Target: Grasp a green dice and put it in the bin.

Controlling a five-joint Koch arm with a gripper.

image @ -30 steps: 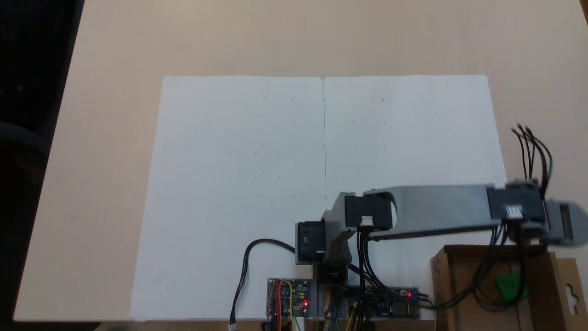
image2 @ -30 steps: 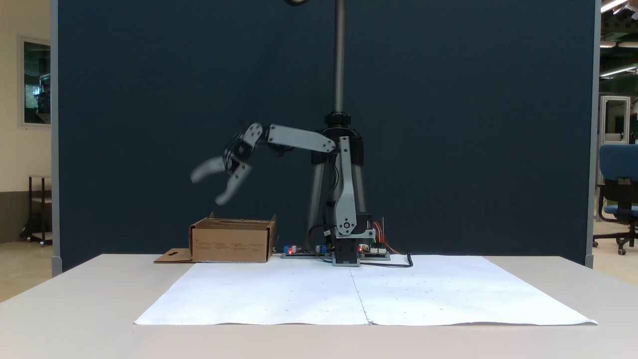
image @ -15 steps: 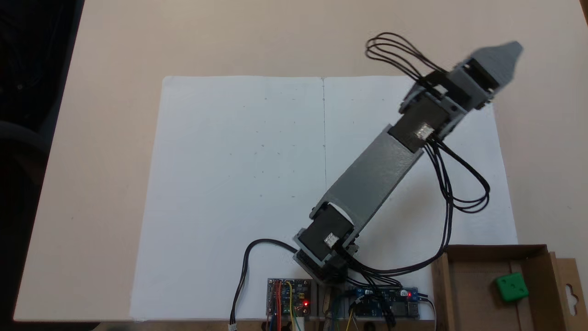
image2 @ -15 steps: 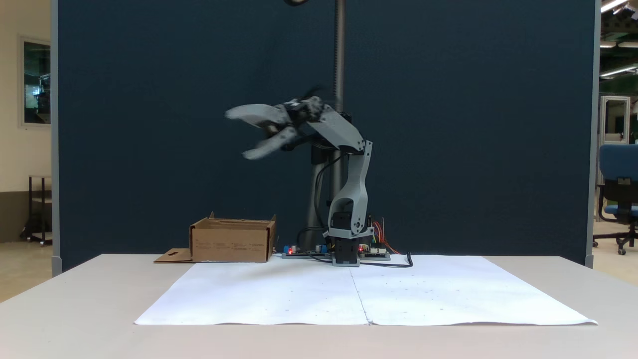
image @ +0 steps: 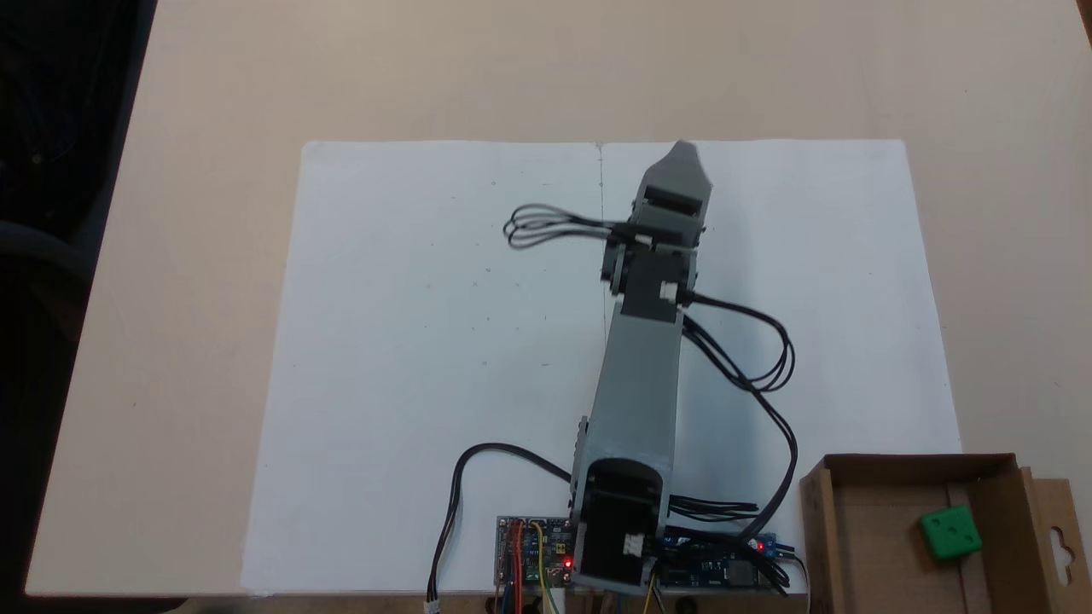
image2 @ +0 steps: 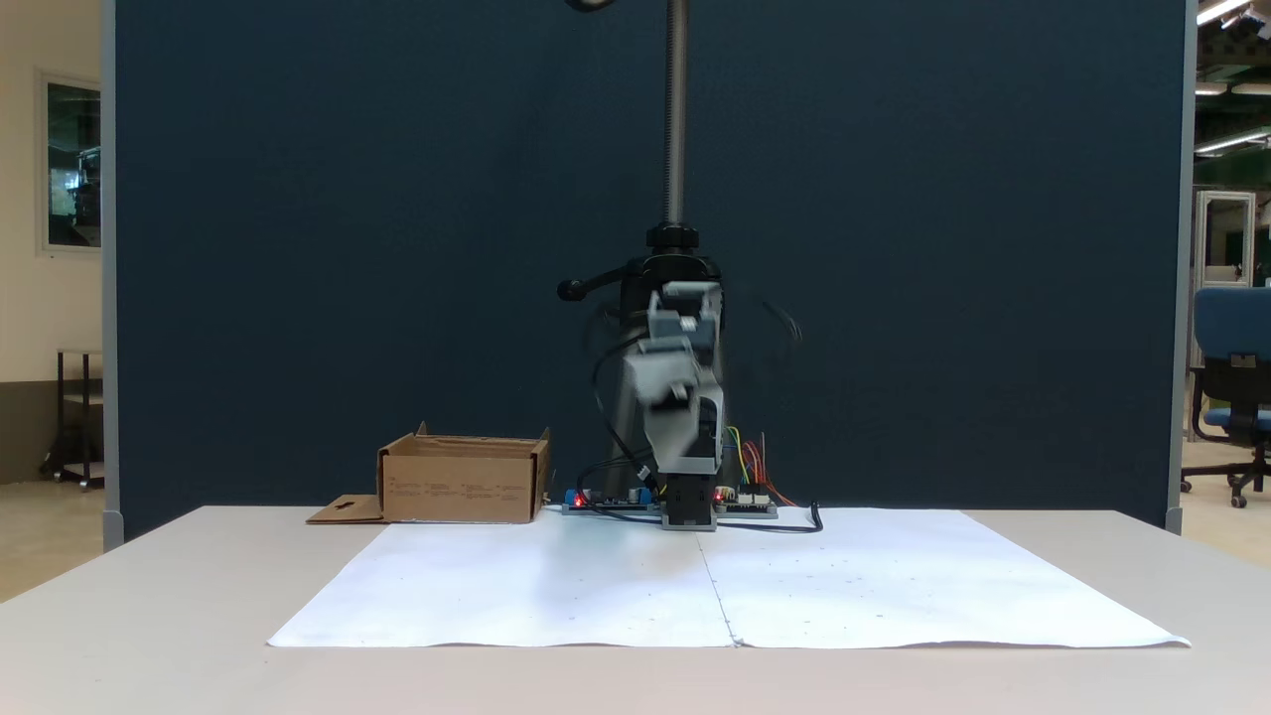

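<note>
Beige tabletop point(image: 213, 341) carries a large white paper sheet point(image: 426, 341), seen in both fixed views. The grey arm point(image: 636, 384) stretches from its base at the sheet's near edge out over the sheet's middle, black cables looping off both sides. Shallow brown cardboard box bin point(image: 819, 529) sits beside the base, flap with hang-hole cutout point(image: 1058, 546) lying flat outside it. Gripper point(image: 680, 158) points away from the base; one tip shows from above and the front view is blurred, so the spread of the fingers cannot be told. Small bright green dice point(image: 949, 534) rests inside the bin, well apart from the gripper.
</note>
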